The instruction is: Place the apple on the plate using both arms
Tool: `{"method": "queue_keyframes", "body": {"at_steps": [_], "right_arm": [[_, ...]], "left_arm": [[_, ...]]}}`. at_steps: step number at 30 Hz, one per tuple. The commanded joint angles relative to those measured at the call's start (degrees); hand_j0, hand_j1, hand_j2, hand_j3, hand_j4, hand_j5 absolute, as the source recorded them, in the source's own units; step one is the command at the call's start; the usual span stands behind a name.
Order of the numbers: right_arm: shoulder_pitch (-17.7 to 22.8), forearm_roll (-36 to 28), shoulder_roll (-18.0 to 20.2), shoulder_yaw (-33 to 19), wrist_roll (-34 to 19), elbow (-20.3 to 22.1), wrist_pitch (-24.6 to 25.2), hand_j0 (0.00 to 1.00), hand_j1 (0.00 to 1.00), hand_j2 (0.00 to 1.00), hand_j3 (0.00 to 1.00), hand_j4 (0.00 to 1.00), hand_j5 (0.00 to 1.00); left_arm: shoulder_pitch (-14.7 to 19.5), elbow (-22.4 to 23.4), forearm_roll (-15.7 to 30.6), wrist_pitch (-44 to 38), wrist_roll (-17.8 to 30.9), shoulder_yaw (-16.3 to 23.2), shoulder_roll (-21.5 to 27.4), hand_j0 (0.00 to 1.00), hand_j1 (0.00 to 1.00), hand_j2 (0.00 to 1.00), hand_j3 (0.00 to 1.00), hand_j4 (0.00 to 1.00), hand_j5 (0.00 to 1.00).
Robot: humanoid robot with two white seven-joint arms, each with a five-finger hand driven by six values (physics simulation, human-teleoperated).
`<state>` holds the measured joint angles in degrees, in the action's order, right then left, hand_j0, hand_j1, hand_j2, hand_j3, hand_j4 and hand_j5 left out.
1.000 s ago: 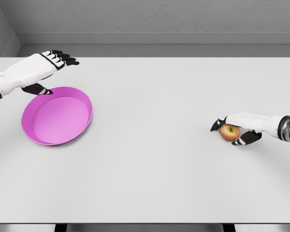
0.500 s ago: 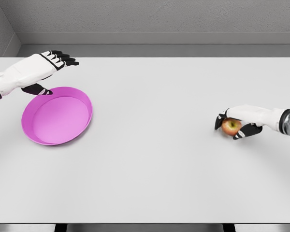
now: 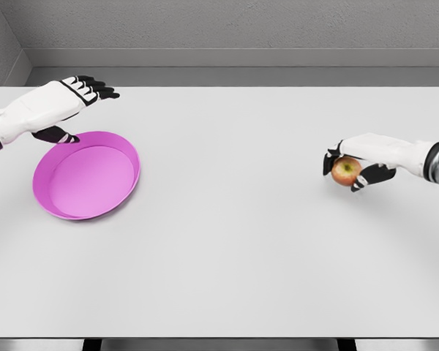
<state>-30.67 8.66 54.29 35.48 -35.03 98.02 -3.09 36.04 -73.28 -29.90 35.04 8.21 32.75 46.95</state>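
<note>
Fingers (image 3: 335, 155) on our right hand (image 3: 366, 157) are wrapping the apple (image 3: 346, 172), apparently just above the bench (image 3: 227, 241). We're still needing to carry it across to the pink plate (image 3: 86, 181), where our left hand (image 3: 55, 102) is hovering, fingers relaxed and empty.

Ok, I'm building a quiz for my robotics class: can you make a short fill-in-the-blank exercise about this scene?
1. The small red-yellow apple is grasped by the ____ hand.
2. The round shallow plate is coloured ____.
3. The left hand, fingers open, is beside the plate's ____ rim.
4. The plate sits on the white table and holds ____.

Missing words: right; pink; far; nothing
</note>
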Motion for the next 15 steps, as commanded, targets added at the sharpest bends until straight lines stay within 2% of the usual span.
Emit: {"method": "queue_keyframes", "body": {"at_steps": [1,3,10,15], "right_arm": [[0.0,-0.2,-0.6,-0.1,0.0,0.9,0.1,0.46,0.46,0.46,0.46,0.46,0.46],[0.0,-0.1,-1.1,-0.1,0.0,2.1,0.1,0.44,0.44,0.44,0.44,0.44,0.44],[-1.1,-0.2,-5.7,0.2,0.0,2.4,-0.4,0.44,0.44,0.44,0.44,0.44,0.44],[-1.8,-0.3,-10.9,0.6,0.0,2.4,-0.6,0.44,0.44,0.44,0.44,0.44,0.44]], "left_arm": [[0.0,0.0,0.4,0.0,0.0,-0.1,0.1,1.0,1.0,1.0,1.0,1.0,1.0],[0.0,0.0,0.4,0.0,0.0,-0.1,0.1,1.0,1.0,1.0,1.0,1.0,1.0],[0.0,-0.3,0.4,0.0,0.0,-0.1,0.2,1.0,1.0,1.0,1.0,1.0,1.0],[0.0,-0.3,0.4,0.0,0.0,-0.1,0.3,1.0,1.0,1.0,1.0,1.0,1.0]]}}
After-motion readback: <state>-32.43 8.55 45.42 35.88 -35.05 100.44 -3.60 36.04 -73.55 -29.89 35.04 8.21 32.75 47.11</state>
